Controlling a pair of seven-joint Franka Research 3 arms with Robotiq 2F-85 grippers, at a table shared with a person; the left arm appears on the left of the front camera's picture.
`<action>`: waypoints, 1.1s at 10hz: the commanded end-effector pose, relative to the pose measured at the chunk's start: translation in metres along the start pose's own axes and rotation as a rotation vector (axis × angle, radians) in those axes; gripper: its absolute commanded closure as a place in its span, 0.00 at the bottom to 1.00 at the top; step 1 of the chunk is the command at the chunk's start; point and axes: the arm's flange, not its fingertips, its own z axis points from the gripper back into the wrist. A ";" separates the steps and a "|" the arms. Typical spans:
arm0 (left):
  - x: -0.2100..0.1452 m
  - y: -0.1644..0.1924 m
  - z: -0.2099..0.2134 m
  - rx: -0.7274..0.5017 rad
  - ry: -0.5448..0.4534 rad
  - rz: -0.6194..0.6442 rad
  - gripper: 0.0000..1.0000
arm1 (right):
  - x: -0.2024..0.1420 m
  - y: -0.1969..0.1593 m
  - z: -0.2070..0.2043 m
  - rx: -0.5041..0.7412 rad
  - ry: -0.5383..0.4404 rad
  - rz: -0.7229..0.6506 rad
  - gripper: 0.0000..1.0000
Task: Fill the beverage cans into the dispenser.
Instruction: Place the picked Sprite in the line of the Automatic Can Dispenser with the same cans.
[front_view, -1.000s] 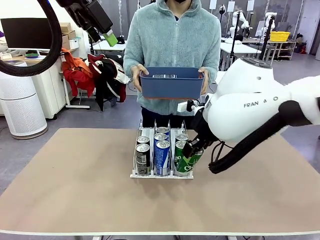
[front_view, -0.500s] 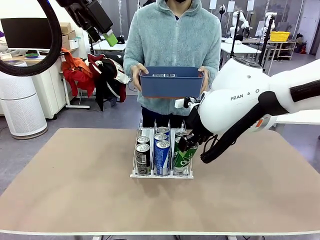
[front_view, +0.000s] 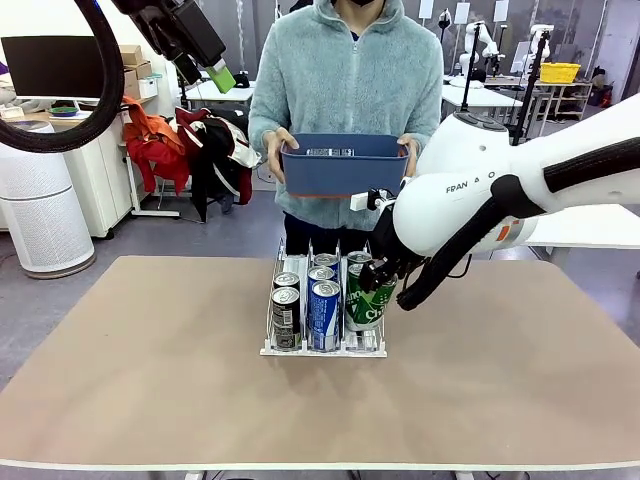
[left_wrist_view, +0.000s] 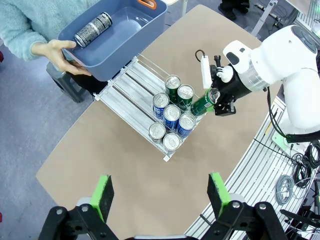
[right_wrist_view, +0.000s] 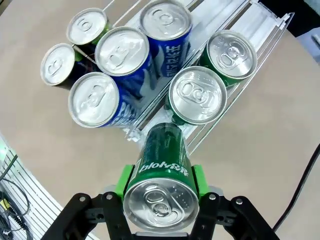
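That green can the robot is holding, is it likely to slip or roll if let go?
Probably slippery: the green can looks smooth and glossy, gripped only at two sides by the right hand. It's round and tilted, so released now it would likely topple and roll.

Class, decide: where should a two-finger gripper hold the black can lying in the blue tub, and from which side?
Probably mid-body of the black can, fingers across its sides, coming from above: it lies on its side, and the walls of the blue tub block every side but the open top.
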 end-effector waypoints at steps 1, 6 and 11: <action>-0.001 0.001 0.000 -0.001 0.001 0.000 0.00 | 0.022 -0.009 -0.009 -0.027 -0.026 -0.009 0.42; -0.001 0.001 0.000 -0.001 0.001 0.000 0.00 | 0.024 -0.006 -0.039 0.078 0.069 0.018 0.42; -0.001 0.001 0.000 -0.001 0.001 0.000 0.00 | 0.027 -0.004 -0.029 0.100 0.136 0.036 0.13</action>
